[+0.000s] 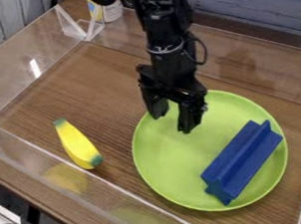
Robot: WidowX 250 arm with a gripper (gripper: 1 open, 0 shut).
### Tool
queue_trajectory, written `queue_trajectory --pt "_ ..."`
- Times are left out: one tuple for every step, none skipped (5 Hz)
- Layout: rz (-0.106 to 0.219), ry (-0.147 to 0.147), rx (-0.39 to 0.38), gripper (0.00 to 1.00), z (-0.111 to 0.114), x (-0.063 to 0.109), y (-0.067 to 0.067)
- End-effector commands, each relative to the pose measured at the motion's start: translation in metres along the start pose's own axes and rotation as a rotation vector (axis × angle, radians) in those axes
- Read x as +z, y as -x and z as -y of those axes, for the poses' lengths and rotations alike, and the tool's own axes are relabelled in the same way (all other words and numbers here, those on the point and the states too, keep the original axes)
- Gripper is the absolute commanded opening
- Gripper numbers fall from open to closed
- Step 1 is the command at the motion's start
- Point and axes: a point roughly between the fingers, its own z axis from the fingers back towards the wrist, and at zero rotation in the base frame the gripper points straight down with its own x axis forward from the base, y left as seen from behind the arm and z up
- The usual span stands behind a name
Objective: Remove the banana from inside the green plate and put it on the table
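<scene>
The yellow banana (78,144) lies right on the brown table (101,92), over on the left side and toward the near edge, just by the clear wall (87,192) and apart from the plate, and it leans a little, with its dark tips at the far end and the near end. To the right of it, and a bit farther away, the black gripper (177,118) hangs down over the far left part of the big green plate (185,157), with its two fingers spread apart, and I can't see anything held between them. So the banana is not in the jaws or under them, but off to their left and nearer. I can't tell from here if the finger tips touch the plate. At the right side of the plate, toward the near part, a blue block with ridges (242,162) lies on a slant, its far end pointing right and its near end pointing left
</scene>
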Motion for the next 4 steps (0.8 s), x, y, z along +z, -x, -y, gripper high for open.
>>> queue_trajectory --pt "0.039 -0.010 -0.016 1.00 0.0039 0.0104 -0.0045" --pt "0.049 -0.011 -0.017 1.00 0.0054 0.0146 -0.0052" --pt "0.057 -0.013 -0.019 1.00 0.0068 0.0175 -0.0057" --pt "0.064 -0.015 -0.022 1.00 0.0077 0.0181 -0.0061"
